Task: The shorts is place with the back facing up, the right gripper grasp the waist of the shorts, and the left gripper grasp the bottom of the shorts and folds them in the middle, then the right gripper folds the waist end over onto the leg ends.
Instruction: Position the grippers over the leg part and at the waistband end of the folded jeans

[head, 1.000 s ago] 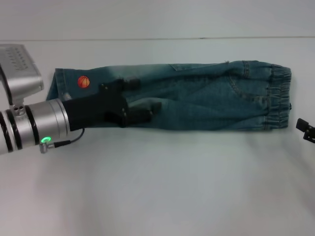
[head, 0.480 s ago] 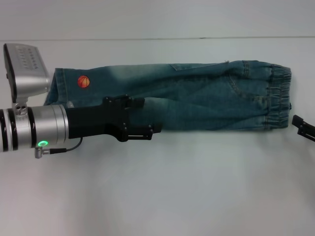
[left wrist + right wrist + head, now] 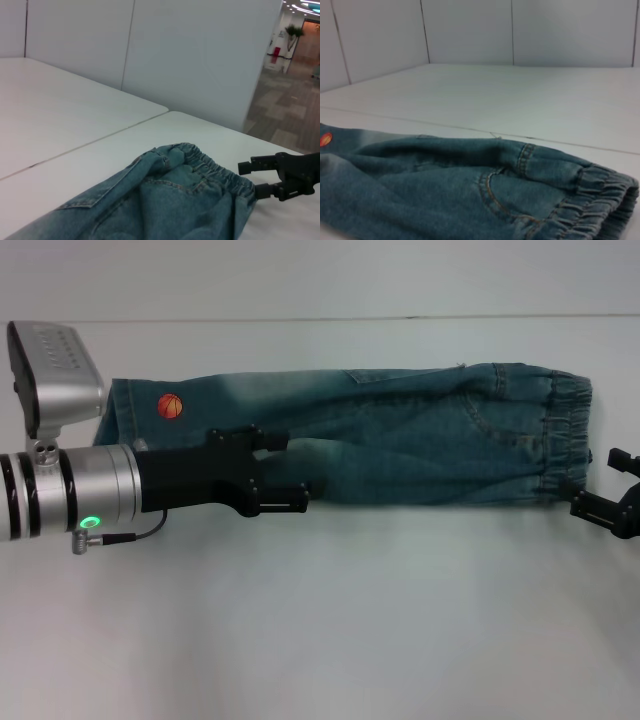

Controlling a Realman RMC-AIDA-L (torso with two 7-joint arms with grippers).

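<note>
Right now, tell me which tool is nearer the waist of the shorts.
Right. The right tool sits just off the waist, prongs open. The left tool is over the shorts nearer the leg ends.

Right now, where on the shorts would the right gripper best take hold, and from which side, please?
Probably the waist: its gathered elastic band forms the end of the shorts on the robot's right, facing the open right gripper. Come in level from that side, since the band lies flat on the table.

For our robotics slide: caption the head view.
Folded denim shorts on white table; left gripper over them, right gripper open beside waist.
</note>
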